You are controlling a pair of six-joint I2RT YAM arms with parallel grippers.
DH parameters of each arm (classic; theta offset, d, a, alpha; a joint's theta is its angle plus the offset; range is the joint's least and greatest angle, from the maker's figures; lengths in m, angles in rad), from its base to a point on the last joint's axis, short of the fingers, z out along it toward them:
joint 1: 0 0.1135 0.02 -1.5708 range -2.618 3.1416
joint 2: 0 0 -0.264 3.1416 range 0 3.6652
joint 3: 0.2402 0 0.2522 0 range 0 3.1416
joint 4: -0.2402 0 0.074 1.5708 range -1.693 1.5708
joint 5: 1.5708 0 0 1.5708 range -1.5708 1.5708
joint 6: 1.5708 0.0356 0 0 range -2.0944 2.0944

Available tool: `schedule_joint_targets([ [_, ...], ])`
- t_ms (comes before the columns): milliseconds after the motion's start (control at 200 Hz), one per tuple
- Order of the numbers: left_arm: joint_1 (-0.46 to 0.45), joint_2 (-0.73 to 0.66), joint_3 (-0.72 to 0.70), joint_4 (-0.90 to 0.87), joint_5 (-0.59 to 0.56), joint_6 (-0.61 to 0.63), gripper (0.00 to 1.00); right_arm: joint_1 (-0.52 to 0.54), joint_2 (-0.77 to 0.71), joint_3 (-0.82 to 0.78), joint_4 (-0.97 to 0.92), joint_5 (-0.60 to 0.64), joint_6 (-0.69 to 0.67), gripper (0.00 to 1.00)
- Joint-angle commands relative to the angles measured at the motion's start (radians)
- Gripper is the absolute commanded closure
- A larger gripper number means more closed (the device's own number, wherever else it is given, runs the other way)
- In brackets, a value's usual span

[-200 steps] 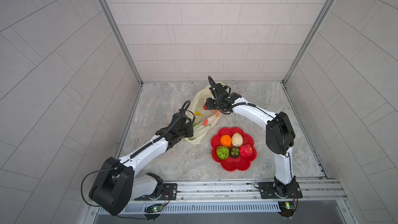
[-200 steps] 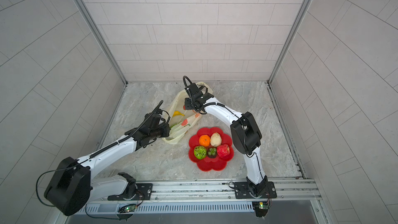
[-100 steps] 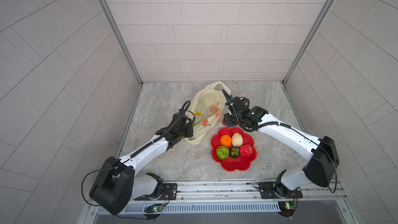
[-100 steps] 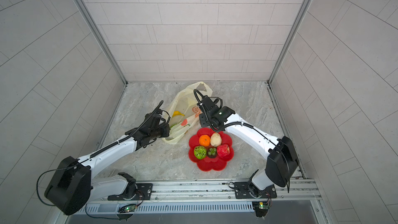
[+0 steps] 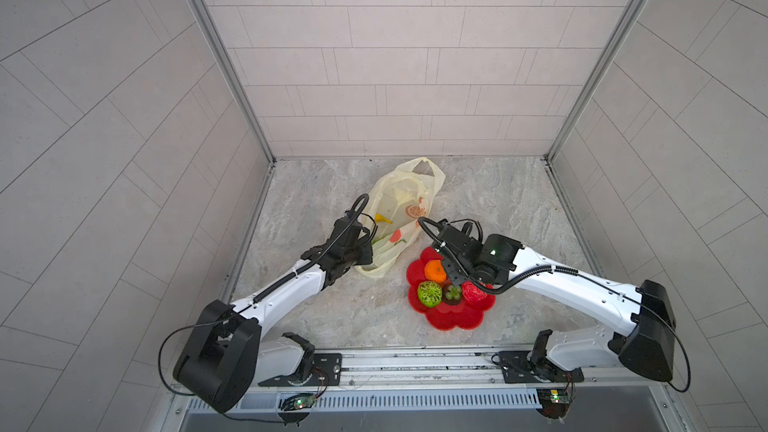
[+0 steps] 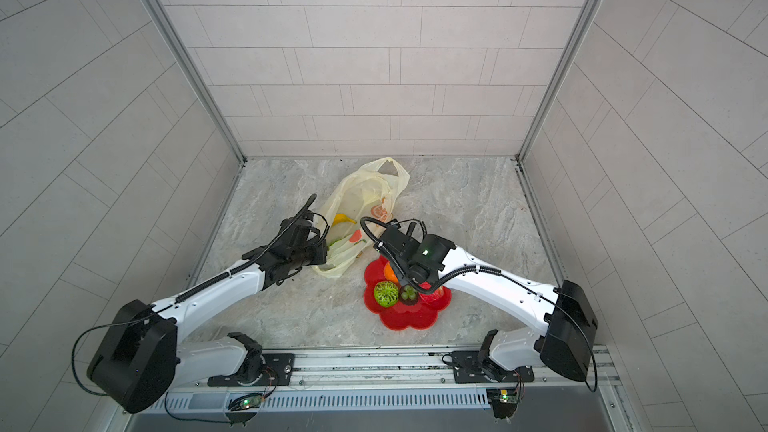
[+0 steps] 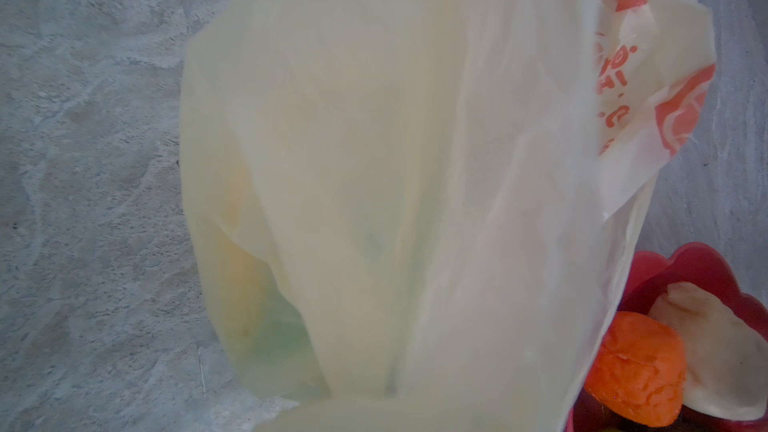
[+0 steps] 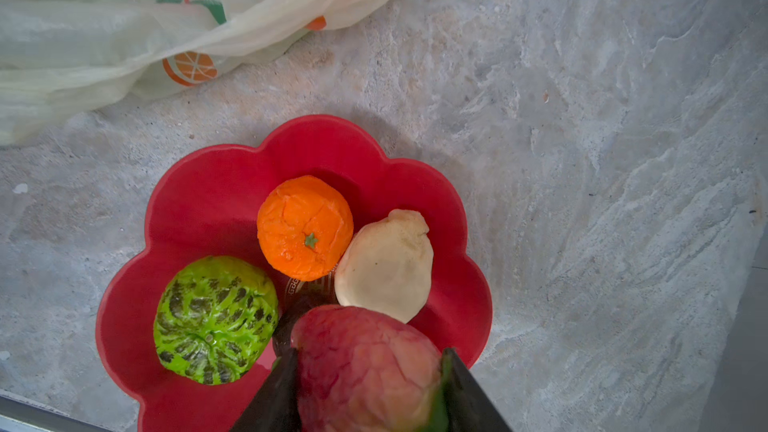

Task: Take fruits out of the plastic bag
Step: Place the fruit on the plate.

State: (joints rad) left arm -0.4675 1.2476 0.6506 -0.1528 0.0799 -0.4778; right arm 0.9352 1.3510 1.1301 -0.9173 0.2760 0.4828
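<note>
The pale-yellow plastic bag (image 5: 399, 209) (image 6: 357, 201) lies on the stone floor, with a yellow banana (image 5: 383, 219) showing inside. My left gripper (image 5: 368, 249) is shut on the bag's near edge, and bag film (image 7: 395, 160) hides its fingers in the left wrist view. My right gripper (image 8: 370, 353) is shut on a red-pink fruit (image 8: 365, 376) just above the red flower plate (image 8: 208, 184). An orange (image 8: 305, 226), a cream bulb (image 8: 384, 263) and a green ball (image 8: 214, 320) lie on that plate. In a top view the right gripper (image 5: 455, 274) hangs over the plate's far side.
In both top views the plate (image 5: 453, 320) (image 6: 403, 320) sits right of the bag, near the front rail. A dark round fruit (image 5: 453, 293) and a red fruit (image 5: 473, 292) also show on it. Tiled walls close in three sides.
My right arm has swung from the bag's mouth back to above the plate, with its jaws no wider or narrower. The left arm and the bag have stayed put.
</note>
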Motion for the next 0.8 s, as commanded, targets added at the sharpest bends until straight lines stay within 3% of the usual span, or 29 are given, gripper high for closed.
schedule_joint_targets([
  [0,-0.003,0.004,0.021,-0.015,-0.020,0.011,0.92,0.032,0.035,0.014,-0.047,0.064,0.025,0.50],
  [280,-0.003,-0.013,0.022,-0.025,-0.031,0.015,0.92,0.089,0.171,0.083,-0.083,0.123,0.020,0.50],
  [796,-0.003,-0.017,0.022,-0.030,-0.042,0.016,0.92,0.105,0.277,0.096,-0.091,0.147,0.014,0.49],
])
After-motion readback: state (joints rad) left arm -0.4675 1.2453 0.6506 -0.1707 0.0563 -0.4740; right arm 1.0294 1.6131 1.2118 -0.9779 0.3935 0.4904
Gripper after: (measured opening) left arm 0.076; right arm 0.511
